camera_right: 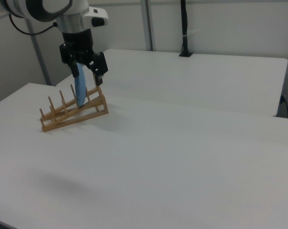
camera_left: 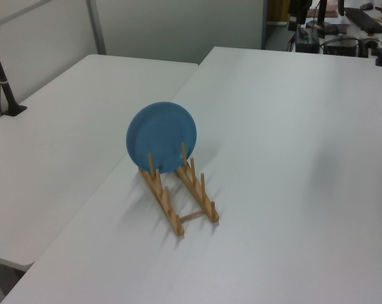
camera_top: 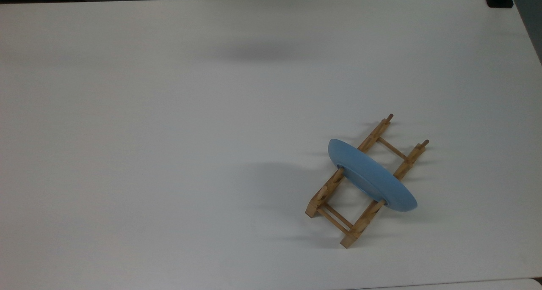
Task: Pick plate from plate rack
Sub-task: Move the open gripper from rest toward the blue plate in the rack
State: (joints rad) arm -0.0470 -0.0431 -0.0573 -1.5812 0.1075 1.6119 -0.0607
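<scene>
The plate rack looks like pale, unpainted wood with a smooth finish. The plate is smooth, with a slight sheen. The bench is smooth, matt white.

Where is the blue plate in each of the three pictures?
Top view: the round light-blue glossy plate stands on edge, right of centre, low.
Left view: the plate faces the camera, left of centre.
Right view: the plate shows edge-on, upper left, below the pincer.
Shared landmark: the small light-brown wooden plate rack holding it.
</scene>
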